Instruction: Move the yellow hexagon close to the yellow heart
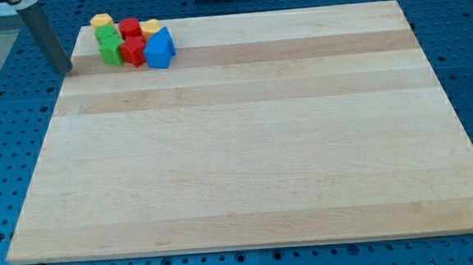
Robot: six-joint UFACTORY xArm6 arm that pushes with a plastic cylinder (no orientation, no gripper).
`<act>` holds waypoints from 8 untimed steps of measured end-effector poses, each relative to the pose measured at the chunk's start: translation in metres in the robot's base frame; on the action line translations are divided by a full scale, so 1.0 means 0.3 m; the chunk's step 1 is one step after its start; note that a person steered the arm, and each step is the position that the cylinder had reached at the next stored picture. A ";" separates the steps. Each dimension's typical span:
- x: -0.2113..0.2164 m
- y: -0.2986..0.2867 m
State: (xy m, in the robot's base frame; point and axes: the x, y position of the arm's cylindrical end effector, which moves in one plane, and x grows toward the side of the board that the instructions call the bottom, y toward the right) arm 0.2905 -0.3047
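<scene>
My tip (pixel 67 70) (bare rod, no fingers to open/shut) sits just left of cluster: swing behind yellow hexagon (pixel 101 22), nudge slowly twd yellow heart (pixel 151 27), w/o dragging red block (pixel 130 28) between.

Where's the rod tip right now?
My tip is at the view's top left, at the board's left edge, left of the block cluster and nearest the green block, not touching.

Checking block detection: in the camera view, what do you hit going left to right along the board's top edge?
my tip → yellow block and green blocks → red blocks → second yellow block → blue block. All blocks cluster tightly; exact shapes unclear.
</scene>
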 end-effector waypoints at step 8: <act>-0.330 0.177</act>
